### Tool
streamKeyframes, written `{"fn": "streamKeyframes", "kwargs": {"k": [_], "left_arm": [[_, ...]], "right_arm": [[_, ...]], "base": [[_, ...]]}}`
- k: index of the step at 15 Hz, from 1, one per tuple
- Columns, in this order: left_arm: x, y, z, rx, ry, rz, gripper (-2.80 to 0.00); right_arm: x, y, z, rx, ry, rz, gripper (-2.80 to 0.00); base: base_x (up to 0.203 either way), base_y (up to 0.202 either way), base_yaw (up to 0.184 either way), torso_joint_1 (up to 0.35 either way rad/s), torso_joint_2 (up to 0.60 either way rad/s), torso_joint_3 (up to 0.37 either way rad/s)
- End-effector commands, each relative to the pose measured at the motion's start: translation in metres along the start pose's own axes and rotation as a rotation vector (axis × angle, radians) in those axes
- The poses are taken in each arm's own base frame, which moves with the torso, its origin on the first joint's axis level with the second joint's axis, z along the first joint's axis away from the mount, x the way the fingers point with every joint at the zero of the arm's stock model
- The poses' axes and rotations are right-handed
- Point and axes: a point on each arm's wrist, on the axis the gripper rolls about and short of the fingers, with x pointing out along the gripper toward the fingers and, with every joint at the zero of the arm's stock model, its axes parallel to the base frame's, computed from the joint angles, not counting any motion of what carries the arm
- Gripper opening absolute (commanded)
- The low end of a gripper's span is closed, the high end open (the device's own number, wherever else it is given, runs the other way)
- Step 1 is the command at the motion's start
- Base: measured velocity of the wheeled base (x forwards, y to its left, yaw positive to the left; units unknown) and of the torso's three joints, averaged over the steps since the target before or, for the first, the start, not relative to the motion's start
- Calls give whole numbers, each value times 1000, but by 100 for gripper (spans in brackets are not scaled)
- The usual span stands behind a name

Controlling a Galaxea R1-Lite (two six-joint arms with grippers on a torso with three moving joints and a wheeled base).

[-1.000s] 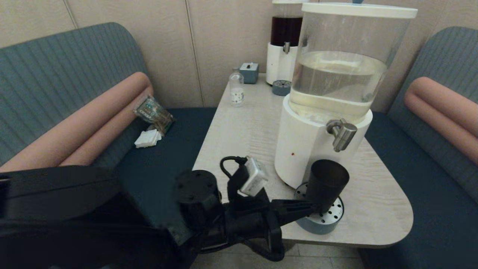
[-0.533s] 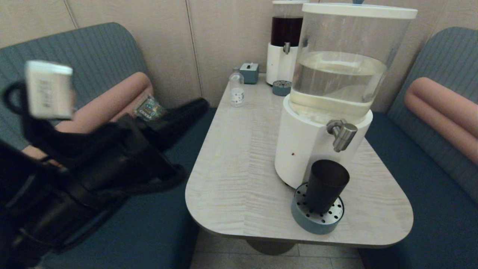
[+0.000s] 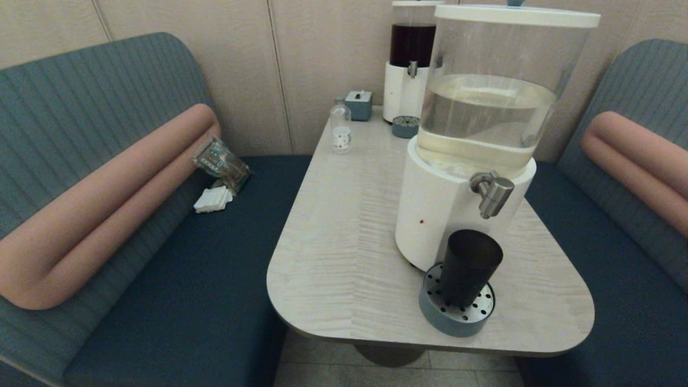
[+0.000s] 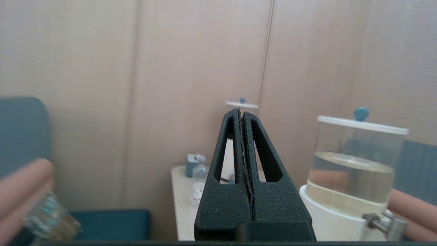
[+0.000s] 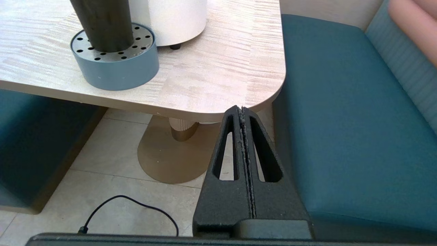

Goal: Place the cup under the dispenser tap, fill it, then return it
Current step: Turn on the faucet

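Your cup [image 3: 468,267] stood on the drip tray [image 3: 456,319], under the dispenser tap [image 3: 492,193], near the table [image 3: 344,258] front edge.

From my seat the near left half of the table [image 3: 344,252] is bare wood, the widest lane toward the cup [image 3: 468,266]. The cup stands on the perforated drip tray [image 3: 454,317], with the dispenser tap [image 3: 492,191] directly above its mouth and the white dispenser base [image 3: 430,215] close behind, so only the front and sides are reachable. Far back, a small clear bottle [image 3: 340,128], a blue box [image 3: 358,104] and the dark dispenser [image 3: 408,59] crowd the wall end.
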Motion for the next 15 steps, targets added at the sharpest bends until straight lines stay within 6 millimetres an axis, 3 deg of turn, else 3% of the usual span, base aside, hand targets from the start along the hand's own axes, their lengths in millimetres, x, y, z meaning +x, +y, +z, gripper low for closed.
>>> {"fn": "streamKeyframes", "kwargs": {"k": [1, 4, 6, 9, 12, 15], "left_arm": [[-44, -12, 30, 38, -100, 2, -280], [-89, -22, 33, 69, -34, -2, -280], [-123, -29, 24, 65, 76, -63, -280], [-157, -22, -24, 178, 429, -64, -280], [-176, -7, -77, 260, 618, 39, -280], [-190, 1, -99, 356, 765, 198, -280]], "right_arm": [[0, 0, -1, -1, 3, 1, -280], [0, 0, -1, -1, 3, 1, -280], [0, 0, -1, -1, 3, 1, -280], [0, 0, -1, -1, 3, 1, -280], [0, 0, -1, -1, 3, 1, -280], [0, 0, -1, -1, 2, 1, -280]], "base": [[0, 0, 0, 0, 0, 0], [0, 0, 0, 0, 0, 0], [0, 0, 0, 0, 0, 0], [0, 0, 0, 0, 0, 0], [0, 0, 0, 0, 0, 0], [0, 0, 0, 0, 0, 0]]}}
